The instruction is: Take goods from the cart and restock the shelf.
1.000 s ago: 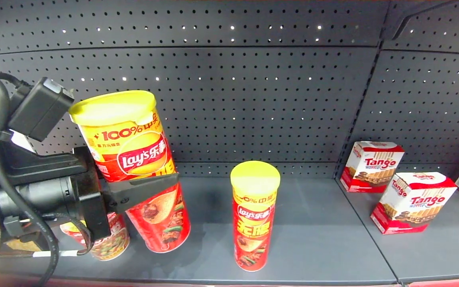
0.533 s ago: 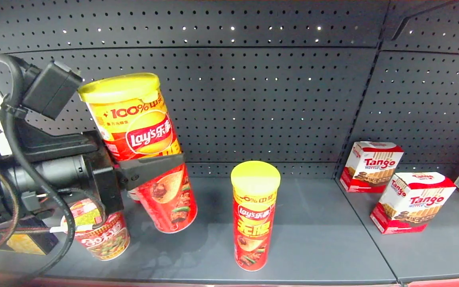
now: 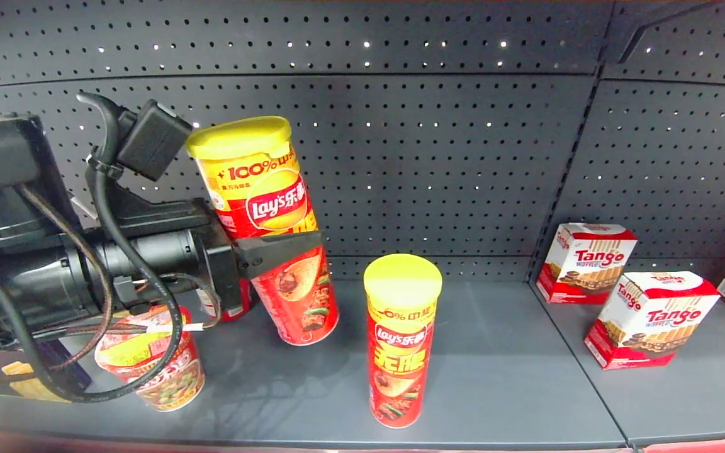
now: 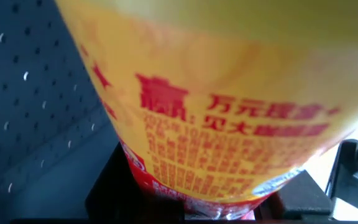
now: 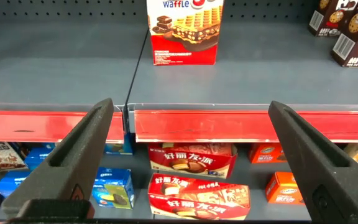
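The left gripper (image 3: 277, 248) is clamped around the middle of a chip can (image 3: 262, 195), which fills the left wrist view (image 4: 229, 112). The can is tilted, its yellow lid leaning toward 11 o'clock and its red base low over the shelf (image 3: 494, 377); I cannot tell whether it touches. A second chip can (image 3: 400, 340) stands upright at 4 o'clock from the held one, apart from it. A noodle cup (image 3: 161, 371) sits at 9 o'clock from the standing can, and two wafer boxes (image 3: 586, 261) (image 3: 652, 318) stand at 2 o'clock. The right gripper (image 5: 191, 107) has its fingers spread wide and holds nothing, facing a red shelf rail (image 5: 197, 124) with a wafer box (image 5: 185, 31) behind it.
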